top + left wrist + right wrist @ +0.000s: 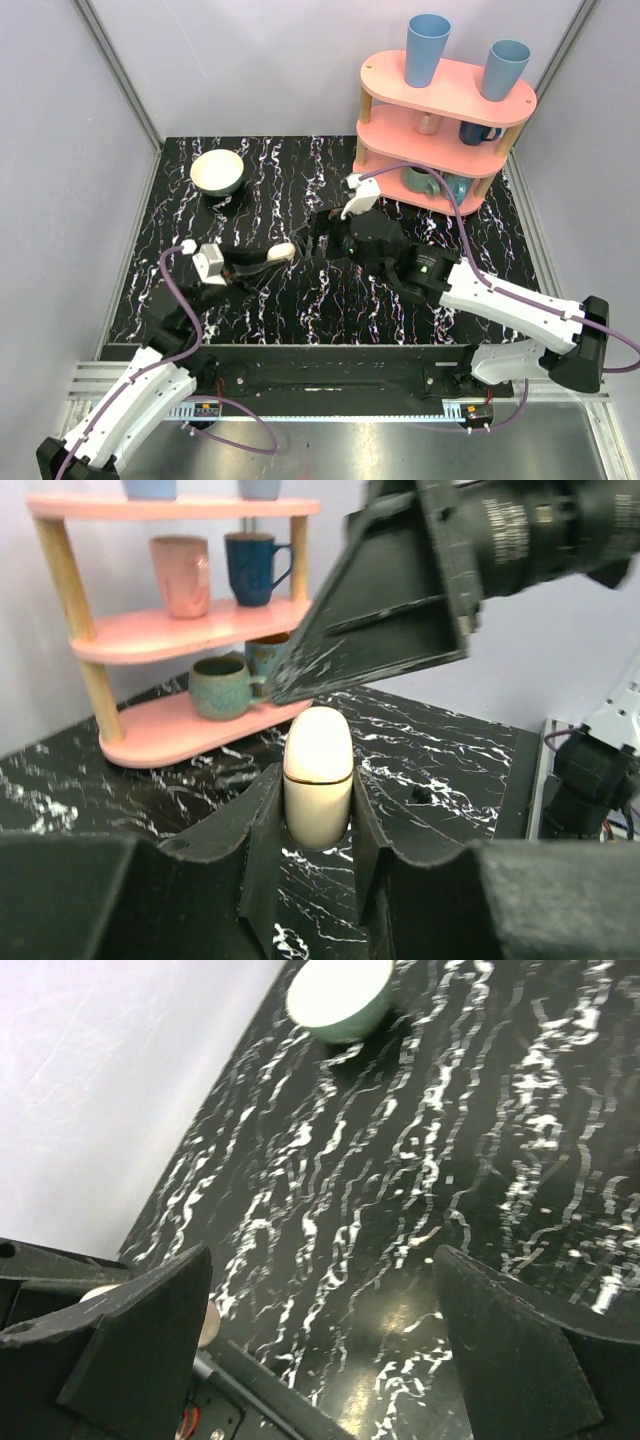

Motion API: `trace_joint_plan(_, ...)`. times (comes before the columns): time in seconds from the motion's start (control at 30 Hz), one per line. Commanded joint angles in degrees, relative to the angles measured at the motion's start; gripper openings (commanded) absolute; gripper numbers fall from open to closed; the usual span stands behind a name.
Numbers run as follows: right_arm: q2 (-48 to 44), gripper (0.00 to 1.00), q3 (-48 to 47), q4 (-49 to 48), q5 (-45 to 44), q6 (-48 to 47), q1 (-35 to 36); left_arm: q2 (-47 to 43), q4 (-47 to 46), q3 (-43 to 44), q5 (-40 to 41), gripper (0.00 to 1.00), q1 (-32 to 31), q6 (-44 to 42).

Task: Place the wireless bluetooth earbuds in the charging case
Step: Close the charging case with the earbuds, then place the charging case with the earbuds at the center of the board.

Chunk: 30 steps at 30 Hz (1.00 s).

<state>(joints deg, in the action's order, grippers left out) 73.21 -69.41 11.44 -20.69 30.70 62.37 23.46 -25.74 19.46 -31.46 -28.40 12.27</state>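
Charging case [318,765] snug inside L pincer [316,815]

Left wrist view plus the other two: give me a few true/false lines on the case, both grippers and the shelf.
1. The left gripper is shut on the case. True.
2. The case is hinged open. False: it is closed, with only a thin seam showing around it.
3. The right gripper is open and holds nothing. True.
4. The bowl sits on the pink shelf. False: it stands on the table, at the far left, apart from the shelf.
5. Two blue cups stand on the shelf's top tier. True.
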Motion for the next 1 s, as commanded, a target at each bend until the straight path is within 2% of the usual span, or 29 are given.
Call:
trace_joint_plan(0.0, -3.9, 1.0, 1.6, 1.1, -16.1, 0.1, 0.0, 5.7, -1.5, 2.7, 7.7, 0.0, 0.2, 8.9)
trace_joint_plan(0.03, -5.4, 1.0, 2.1, 2.4, -20.3, 0.4, 0.0, 9.0, -0.7, 3.4, 7.8, 0.0, 0.2, 9.9)
trace_joint_plan(0.13, -10.4, 1.0, 5.9, 2.5, -23.9, 1.6, -0.6, 17.1, 3.0, 6.2, 6.8, 0.0, 0.6, 11.7)
trace_joint_plan(0.3, -17.5, 1.0, 13.1, 2.8, -23.2, 3.7, -2.5, 28.8, -1.7, 7.0, 2.6, 0.0, 3.0, 20.1)
trace_joint_plan(0.43, -21.2, 1.0, 16.6, 3.2, -22.1, 6.2, -3.0, 38.3, -5.4, 7.3, -0.5, 0.0, 7.3, 26.7)
trace_joint_plan(0.57, -20.9, 1.0, 17.5, 3.9, -20.5, 7.4, -3.2, 44.1, -12.6, 5.3, -3.8, 0.0, 11.1, 33.0)
trace_joint_plan(0.73, -18.9, 1.0, 16.8, 5.2, -18.1, 8.4, -3.2, 50.9, -15.2, 3.2, -5.0, 0.0, 16.8, 35.9)
trace_joint_plan(0.83, -18.1, 1.0, 16.8, 5.1, -17.7, 9.0, -3.3, 55.9, -21.7, 1.1, -7.1, 0.0, 19.8, 38.6)
trace_joint_plan(0.97, -16.6, 1.0, 16.7, 3.9, -17.2, 8.2, -3.6, 61.1, -23.2, 1.2, -8.4, 0.0, 20.3, 39.8)
